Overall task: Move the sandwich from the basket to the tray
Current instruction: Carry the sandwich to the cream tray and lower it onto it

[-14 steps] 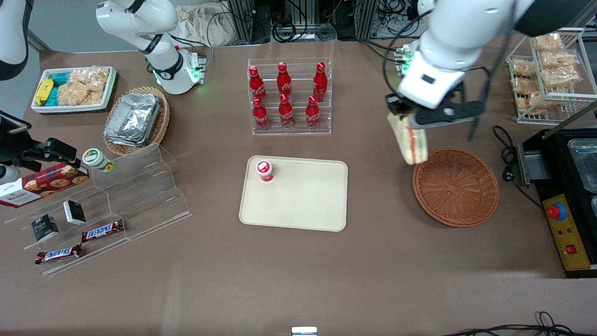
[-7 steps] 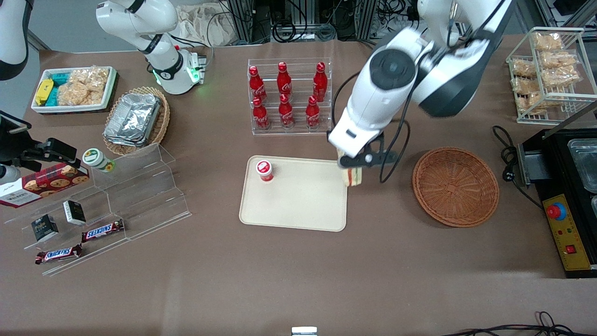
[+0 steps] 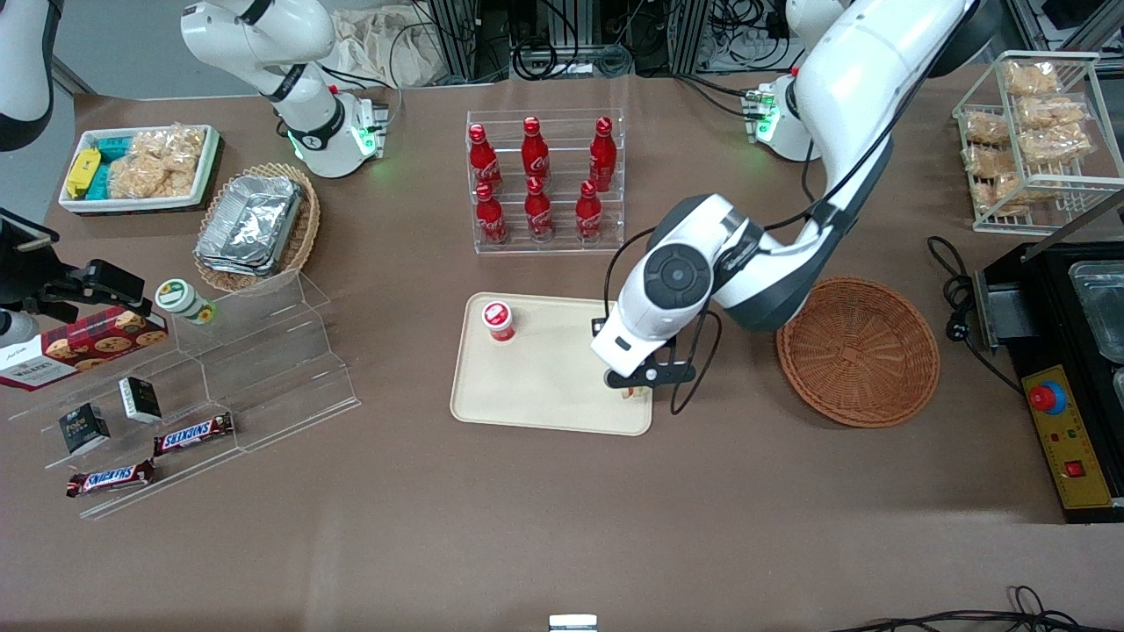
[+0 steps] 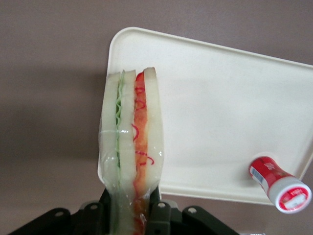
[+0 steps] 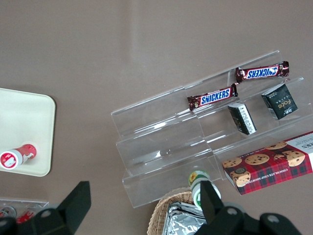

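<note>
Gripper [image 3: 639, 386]: jaws clamped on sandwich [image 4: 131, 147], above the tray [image 3: 544, 386] corner nearest the basket [image 3: 858, 351].
Risk: releasing here could drop it across the rim.

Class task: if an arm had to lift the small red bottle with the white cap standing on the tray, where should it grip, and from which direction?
Grip the red bottle around its body just under the cap, coming straight down: it stands upright on the tray, apart from the tool holding the sandwich.

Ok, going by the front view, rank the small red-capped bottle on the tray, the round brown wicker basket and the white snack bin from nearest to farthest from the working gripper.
From the gripper, holding the sandwich over the beige tray:
1. Red-capped bottle, on the tray.
2. Round brown wicker basket, toward the working arm's end.
3. White snack bin, at the parked arm's end.
</note>
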Controlling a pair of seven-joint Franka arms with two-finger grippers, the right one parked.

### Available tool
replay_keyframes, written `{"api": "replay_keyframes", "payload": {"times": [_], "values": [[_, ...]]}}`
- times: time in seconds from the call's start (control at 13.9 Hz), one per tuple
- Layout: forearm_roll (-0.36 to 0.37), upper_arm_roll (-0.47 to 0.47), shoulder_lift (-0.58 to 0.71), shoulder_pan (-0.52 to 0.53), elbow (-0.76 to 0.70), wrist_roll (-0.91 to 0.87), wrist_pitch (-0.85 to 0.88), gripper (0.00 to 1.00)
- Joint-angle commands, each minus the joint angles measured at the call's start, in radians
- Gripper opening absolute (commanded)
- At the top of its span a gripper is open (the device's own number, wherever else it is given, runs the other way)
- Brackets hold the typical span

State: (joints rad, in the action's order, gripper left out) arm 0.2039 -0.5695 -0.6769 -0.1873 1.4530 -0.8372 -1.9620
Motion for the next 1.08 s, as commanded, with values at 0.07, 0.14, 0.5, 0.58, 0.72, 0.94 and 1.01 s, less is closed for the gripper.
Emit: {"api": "replay_keyframes", "payload": {"times": [0.07,0.14,0.5,0.58,0.72,0.94,1.01], "values": [[0.054,0.002,-0.087,-0.024,-0.037,-0.04,-0.035,0.32],[0.087,0.0,-0.104,-0.024,-0.037,-0.066,-0.041,0.32],[0.124,0.0,-0.151,-0.026,-0.036,-0.1,-0.072,0.34],[0.124,0.0,-0.154,-0.026,-0.036,-0.1,-0.072,0.41],[0.124,0.0,-0.158,-0.026,-0.037,-0.1,-0.074,0.79],[0.123,-0.001,-0.124,-0.021,-0.046,-0.161,-0.069,1.0],[0.126,0.0,-0.065,-0.02,-0.046,-0.234,-0.066,1.0]]}}
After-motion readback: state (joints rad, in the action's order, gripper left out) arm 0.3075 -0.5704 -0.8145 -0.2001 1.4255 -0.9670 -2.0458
